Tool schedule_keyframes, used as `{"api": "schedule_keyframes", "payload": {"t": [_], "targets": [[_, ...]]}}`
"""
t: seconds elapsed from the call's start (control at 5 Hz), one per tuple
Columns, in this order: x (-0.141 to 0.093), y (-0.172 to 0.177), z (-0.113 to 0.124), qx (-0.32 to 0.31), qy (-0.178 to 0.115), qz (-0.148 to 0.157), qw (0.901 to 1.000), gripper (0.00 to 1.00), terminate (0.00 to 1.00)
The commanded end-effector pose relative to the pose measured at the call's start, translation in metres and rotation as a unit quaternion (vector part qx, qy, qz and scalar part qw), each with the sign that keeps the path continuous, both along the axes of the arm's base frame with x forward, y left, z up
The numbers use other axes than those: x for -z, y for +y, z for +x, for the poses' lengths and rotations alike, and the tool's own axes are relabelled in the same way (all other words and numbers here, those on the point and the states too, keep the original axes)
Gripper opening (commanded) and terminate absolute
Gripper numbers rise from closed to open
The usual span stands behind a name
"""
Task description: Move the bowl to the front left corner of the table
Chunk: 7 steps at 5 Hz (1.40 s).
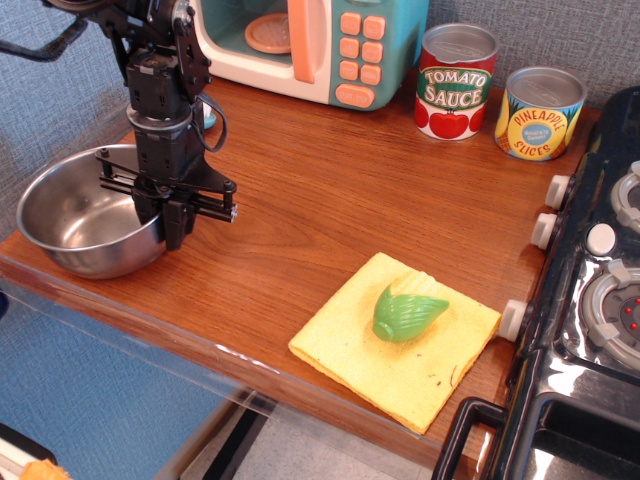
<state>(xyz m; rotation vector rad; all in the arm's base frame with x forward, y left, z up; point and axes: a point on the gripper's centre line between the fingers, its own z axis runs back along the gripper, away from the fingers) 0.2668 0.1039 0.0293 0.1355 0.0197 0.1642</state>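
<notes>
The shiny steel bowl (75, 215) sits at the front left corner of the brown wooden table (320, 210), its base on the tabletop by the edge. My black gripper (160, 222) hangs over the bowl's right rim. One finger is inside the bowl and one finger (178, 226) is outside, pinching the rim wall. The jaws look shut on the rim. The inner finger is partly hidden by the bowl wall.
A yellow cloth (395, 340) with a green toy vegetable (407, 311) lies at the front. A toy microwave (310, 45), a tomato sauce can (455, 80) and a pineapple can (540, 112) stand at the back. A black toy stove (590, 300) is on the right.
</notes>
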Motion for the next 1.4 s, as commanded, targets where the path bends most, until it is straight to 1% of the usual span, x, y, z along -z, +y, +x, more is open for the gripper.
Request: {"api": "schedule_keyframes", "payload": {"t": [0.0,0.2,0.4,0.6,0.8,1.0,1.2], "targets": [[-0.03,-0.008,0.0,0.022,-0.032,0.02,0.999,1.0,0.0],[-0.044,-0.011,0.0,0.027,-0.047,0.025,0.9982,1.0,0.0],[-0.078,-0.019,0.0,0.039,-0.084,0.027,0.9953,1.0,0.0],[-0.102,-0.034,-0.001,0.065,-0.11,-0.02,0.9916,1.0,0.0],[-0.092,-0.05,0.0,0.085,-0.083,-0.046,0.9919,1.0,0.0],[-0.077,-0.057,-0.001,0.103,-0.049,-0.04,0.9926,1.0,0.0],[-0.077,-0.057,-0.001,0.103,-0.049,-0.04,0.9926,1.0,1.0]]}}
